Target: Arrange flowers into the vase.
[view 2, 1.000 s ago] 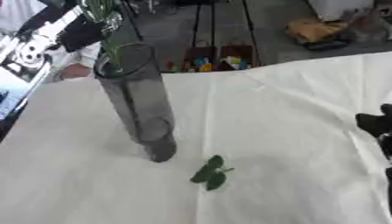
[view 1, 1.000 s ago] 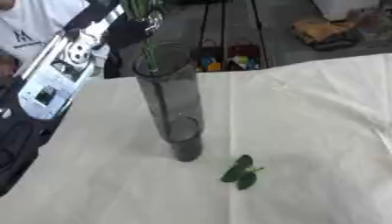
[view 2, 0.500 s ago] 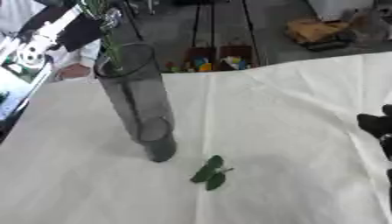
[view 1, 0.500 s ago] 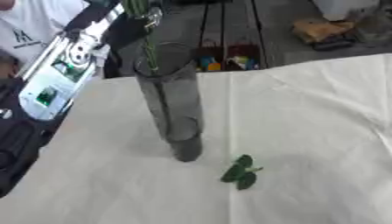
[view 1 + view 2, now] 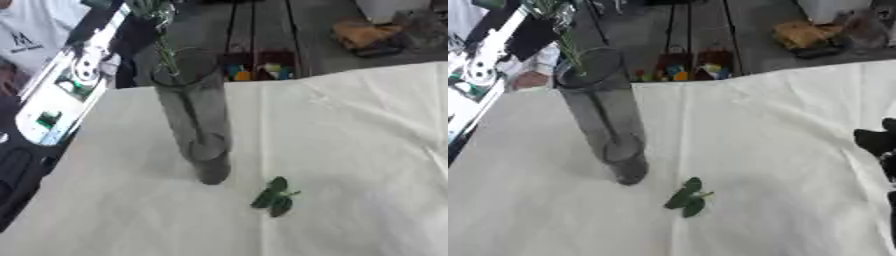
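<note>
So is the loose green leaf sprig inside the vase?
No, the leaf sprig lies on the white cloth beside the vase.

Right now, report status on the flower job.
Left hand up at vase mouth, feeding green stem in. Right hand at right edge, idle. Leaf sprig loose on cloth.

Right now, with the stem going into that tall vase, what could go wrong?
The vase is tall and narrow, so a sideways nudge from the flower stem or the left hand might tip it. The stem enters close to the rim and could catch there rather than slide down. A green leaf sprig lies loose on the white cloth beside the base and may get brushed away.
</note>
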